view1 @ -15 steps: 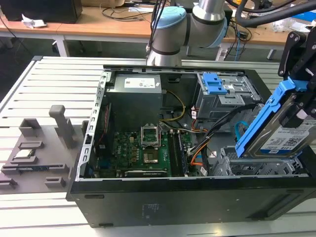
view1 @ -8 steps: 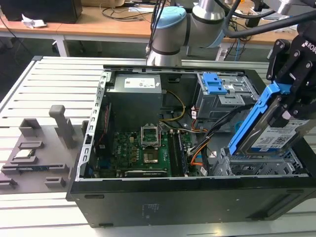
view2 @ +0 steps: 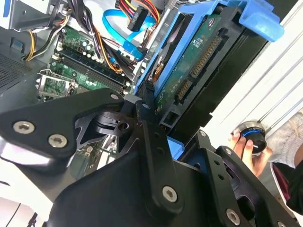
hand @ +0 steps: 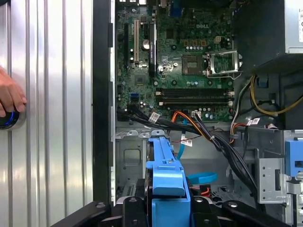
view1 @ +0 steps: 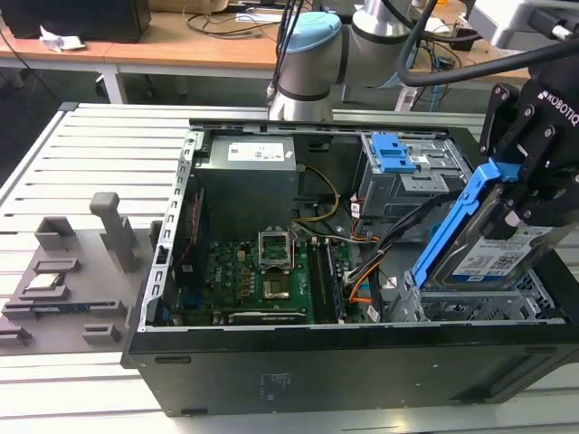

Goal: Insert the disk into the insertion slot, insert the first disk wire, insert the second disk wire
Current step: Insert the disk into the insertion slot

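disk (view1: 493,258): silver, white label, bright blue carrier; steeply tilted, lower end meeting the slot.
insertion slot (view1: 479,306): low perforated silver cage, exterior view's near right.

A pale metal worktop (view1: 99,136) of long parallel ribs filled the foreground and caught an even, bright light. Behind it stood a wooden desk (view1: 163,52) on white legs (view1: 113,86), with dark floor (view1: 36,108) beneath. On the desk lay a crumpled white paper (view1: 59,40), a black box (view1: 81,20) and loose cables (view1: 235,23). A grey fixture plate (view1: 63,289) rested on the worktop at the exterior view's left.
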Controlling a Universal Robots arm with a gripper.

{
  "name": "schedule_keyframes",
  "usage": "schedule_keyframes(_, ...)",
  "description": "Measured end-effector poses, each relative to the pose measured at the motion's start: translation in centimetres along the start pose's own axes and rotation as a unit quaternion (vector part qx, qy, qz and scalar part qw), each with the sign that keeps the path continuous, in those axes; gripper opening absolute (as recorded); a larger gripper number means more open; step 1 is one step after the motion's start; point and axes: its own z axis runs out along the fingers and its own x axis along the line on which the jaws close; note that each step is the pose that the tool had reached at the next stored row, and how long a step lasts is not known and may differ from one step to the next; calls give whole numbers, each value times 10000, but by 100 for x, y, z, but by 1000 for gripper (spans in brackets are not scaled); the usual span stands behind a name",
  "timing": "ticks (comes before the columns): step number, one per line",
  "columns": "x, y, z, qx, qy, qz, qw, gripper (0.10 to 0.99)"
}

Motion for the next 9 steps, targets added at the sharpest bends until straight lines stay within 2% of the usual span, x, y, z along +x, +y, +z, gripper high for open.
schedule_keyframes(5,0,-2,66,0,0,0,10000,361)
schedule_keyframes(9,0,-5,157,0,0,0,10000,361)
